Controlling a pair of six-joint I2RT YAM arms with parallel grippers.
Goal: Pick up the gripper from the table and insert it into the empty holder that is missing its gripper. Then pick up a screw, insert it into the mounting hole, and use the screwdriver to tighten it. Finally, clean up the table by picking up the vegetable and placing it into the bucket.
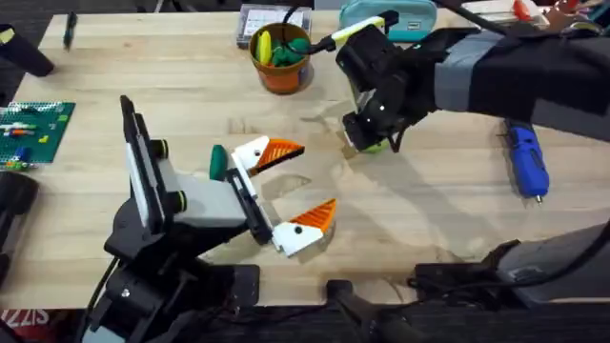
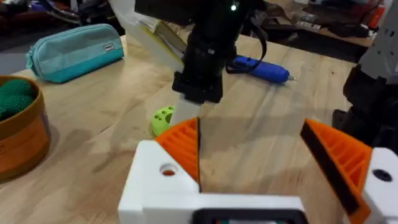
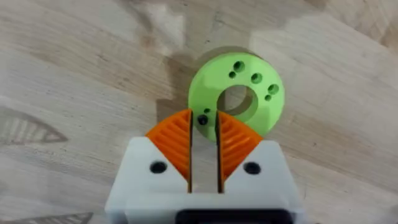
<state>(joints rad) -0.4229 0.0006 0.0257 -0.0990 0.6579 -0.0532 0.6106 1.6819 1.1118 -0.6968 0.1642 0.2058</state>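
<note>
Wooden desk (image 1: 114, 67): right tool (image 3: 204, 146), pads nearly closed on the rim of the lime-green ring (image 3: 239, 99) lying flat just ahead of it; left tool (image 2: 252, 155), jaws wide open, faces it from nearby.

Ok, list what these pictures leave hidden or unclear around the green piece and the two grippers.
- Green piece, overhead: mostly covered by the right arm.
- Right gripper, right wrist view: nearly closed at the piece's edge; whether the pads clamp it is unclear.
- Same gripper, left wrist view: fingers hidden behind its dark body.
- Bucket, left wrist view: cut off by the edge.
- Left gripper: open, holding nothing.
- Screwdriver tip: too small.
</note>
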